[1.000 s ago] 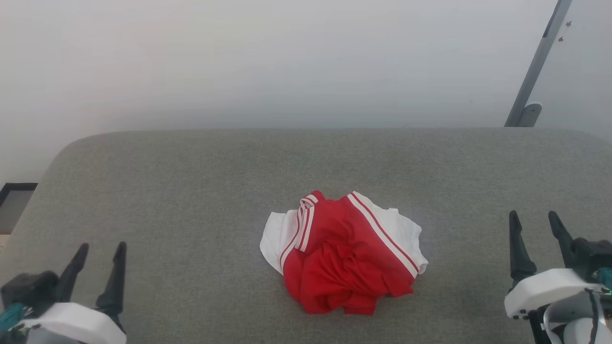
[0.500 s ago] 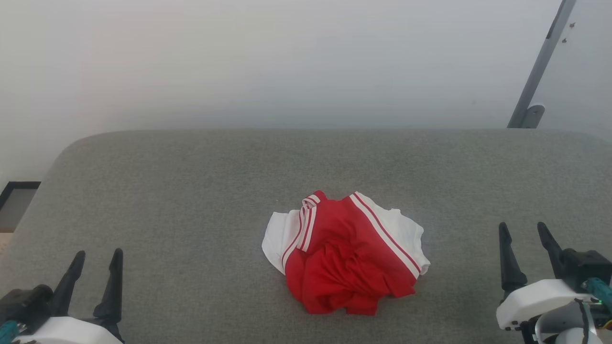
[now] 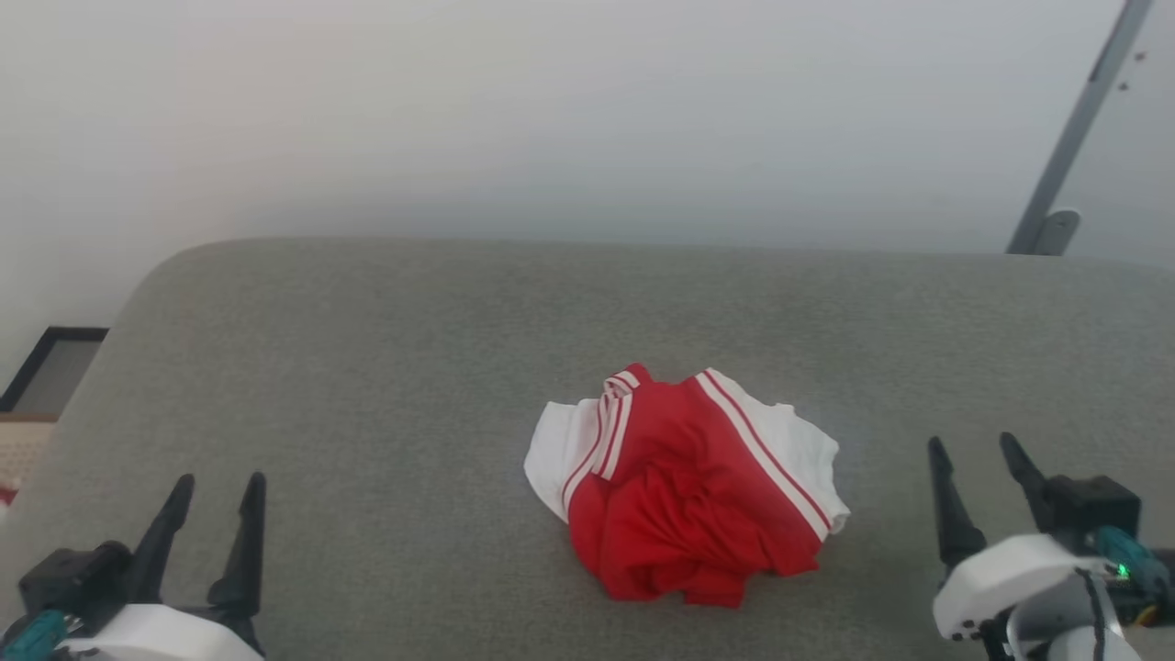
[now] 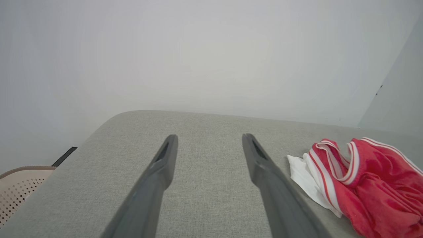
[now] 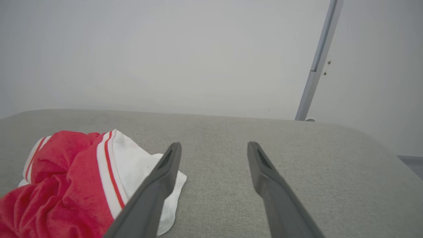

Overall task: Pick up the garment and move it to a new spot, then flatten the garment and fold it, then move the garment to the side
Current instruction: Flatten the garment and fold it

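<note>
The garment [image 3: 688,491] lay crumpled at lower centre on the grey tabletop [image 3: 367,367]. It looked soft, light and limp, best pinched at a raised striped fold. The left hand [image 3: 220,477] and right hand [image 3: 973,441] stood spread and empty.

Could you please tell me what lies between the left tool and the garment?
Only bare grey upholstery lies between the left tool and the garment, as the head view shows.

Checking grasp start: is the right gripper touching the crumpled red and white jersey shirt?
Apart. Head view shows bare grey fabric surface between the right gripper and the red jersey shirt.
</note>
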Robot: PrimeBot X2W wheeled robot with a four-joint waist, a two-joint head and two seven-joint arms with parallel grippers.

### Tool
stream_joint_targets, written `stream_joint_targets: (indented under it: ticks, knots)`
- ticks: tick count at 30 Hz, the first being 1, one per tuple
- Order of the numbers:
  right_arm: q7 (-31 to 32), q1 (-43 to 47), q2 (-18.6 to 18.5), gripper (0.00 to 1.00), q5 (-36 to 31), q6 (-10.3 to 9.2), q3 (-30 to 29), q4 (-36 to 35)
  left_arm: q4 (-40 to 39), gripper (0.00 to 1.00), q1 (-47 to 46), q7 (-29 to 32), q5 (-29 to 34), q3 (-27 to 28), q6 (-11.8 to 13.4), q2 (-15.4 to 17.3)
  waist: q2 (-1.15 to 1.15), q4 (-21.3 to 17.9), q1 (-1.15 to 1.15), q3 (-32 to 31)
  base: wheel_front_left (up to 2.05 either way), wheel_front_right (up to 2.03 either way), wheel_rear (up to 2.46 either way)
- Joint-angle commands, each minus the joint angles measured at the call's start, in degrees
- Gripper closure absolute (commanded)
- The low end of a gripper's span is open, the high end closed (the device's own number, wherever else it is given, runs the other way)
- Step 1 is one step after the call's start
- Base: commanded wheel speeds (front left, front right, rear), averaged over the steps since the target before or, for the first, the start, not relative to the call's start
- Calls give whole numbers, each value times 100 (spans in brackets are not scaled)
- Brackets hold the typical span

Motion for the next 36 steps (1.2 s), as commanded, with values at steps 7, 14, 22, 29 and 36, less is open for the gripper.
stream_joint_targets:
  ticks: [7,14,22,29,36]
  knots:
    - [649,-473,-248,0,374,-2,488,483,-49,0,-199,21,127,-230,-11,-135,0,418,0,161,0,0,0]
    - [1506,-885,-577,0,789,-3,837,1019,-141,0,-402,48,175,-393,-50,-229,0,757,0,548,0,0,0]
    - [2658,-1253,-913,0,1268,-3,1137,1563,-46,0,-714,44,228,-570,-127,-360,0,1030,0,938,0,0,0]
    - [3197,-1333,-1022,100,1406,-2,1290,1840,59,0,-851,24,225,-625,-175,-424,0,1115,0,1036,0,0,0]
    - [3226,-1413,-1201,100,1471,-9,1281,1660,151,0,-876,5,197,-575,-201,-447,0,1047,0,1027,0,0,0]
